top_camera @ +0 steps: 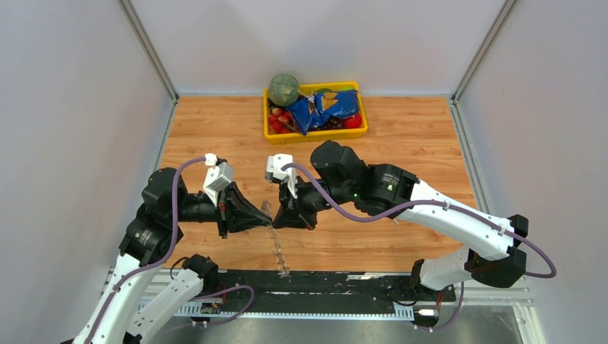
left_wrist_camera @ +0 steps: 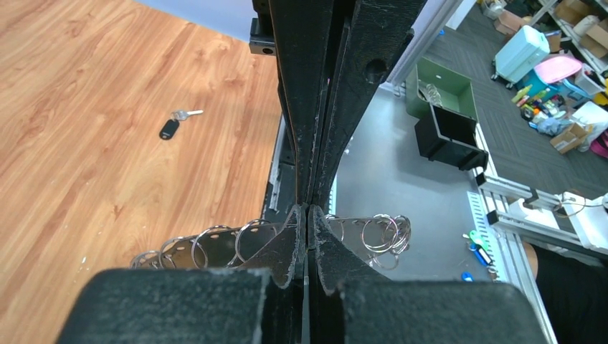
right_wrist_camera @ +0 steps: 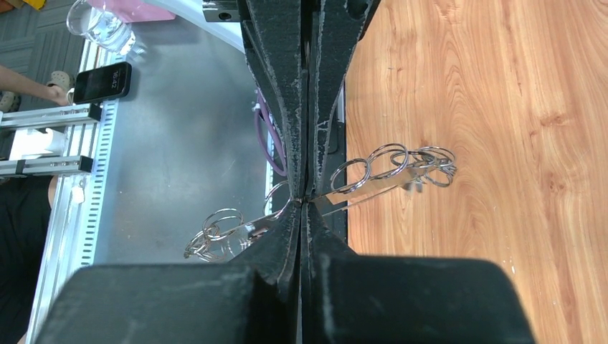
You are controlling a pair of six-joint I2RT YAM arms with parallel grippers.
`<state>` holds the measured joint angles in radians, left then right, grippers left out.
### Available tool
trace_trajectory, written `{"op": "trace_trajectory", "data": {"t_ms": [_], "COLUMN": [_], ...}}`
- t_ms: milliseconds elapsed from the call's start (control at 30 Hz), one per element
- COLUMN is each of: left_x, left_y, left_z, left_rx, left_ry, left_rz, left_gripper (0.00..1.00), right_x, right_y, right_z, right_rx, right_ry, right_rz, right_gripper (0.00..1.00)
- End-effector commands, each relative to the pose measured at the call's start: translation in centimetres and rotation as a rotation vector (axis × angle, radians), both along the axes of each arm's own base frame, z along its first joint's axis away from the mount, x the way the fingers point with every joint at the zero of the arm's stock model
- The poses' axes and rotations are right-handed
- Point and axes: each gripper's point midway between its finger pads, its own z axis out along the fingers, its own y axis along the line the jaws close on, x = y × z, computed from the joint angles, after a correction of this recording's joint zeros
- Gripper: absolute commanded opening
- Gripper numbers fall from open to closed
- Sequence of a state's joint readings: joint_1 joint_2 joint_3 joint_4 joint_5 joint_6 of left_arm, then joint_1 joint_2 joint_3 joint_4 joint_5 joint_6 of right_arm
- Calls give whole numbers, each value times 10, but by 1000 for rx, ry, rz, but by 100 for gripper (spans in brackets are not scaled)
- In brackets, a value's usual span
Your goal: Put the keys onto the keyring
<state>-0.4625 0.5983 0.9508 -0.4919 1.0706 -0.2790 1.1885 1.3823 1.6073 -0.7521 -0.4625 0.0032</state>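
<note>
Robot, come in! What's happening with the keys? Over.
Both shut on keyring: left gripper, right gripper. One key loose on table. Nothing blocking.

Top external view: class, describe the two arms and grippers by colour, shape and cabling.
The left arm and right arm have white links and black joints, each trailing a purple cable. The left gripper and right gripper are black tapering wedges.
</note>
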Motion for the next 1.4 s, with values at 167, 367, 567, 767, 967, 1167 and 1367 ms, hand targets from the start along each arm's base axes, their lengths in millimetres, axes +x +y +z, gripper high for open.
{"op": "trace_trajectory", "data": {"t_ms": [167,367,567,767,967,1167,1367], "left_x": [-1,-4,-13,-4,5,10,27], "left_y": [3,5,12,18,21,18,12], "left_z": [47,79,108,120,123,119,107], "left_rx": [-171,-354,-562,-672,-736,-717,-623], "left_ry": [-195,-315,-411,-395,-342,-330,-305], "left_rz": [63,78,74,128,165,167,234], "left_gripper": [0,0,0,0,0,0,0], "right_x": [10,20,19,25,23,15,14], "right_y": [-21,-37,-40,-33,-27,-31,-39], "right_z": [55,61,73,87,99,120,128], "right_rx": [215,330,411,485,538,585,560], "right_ry": [-120,-250,-307,-388,-440,-400,-301], "right_rz": [-94,-153,-148,-165,-147,-134,-184], "right_gripper": [48,51,51,47,43,46,49]}}
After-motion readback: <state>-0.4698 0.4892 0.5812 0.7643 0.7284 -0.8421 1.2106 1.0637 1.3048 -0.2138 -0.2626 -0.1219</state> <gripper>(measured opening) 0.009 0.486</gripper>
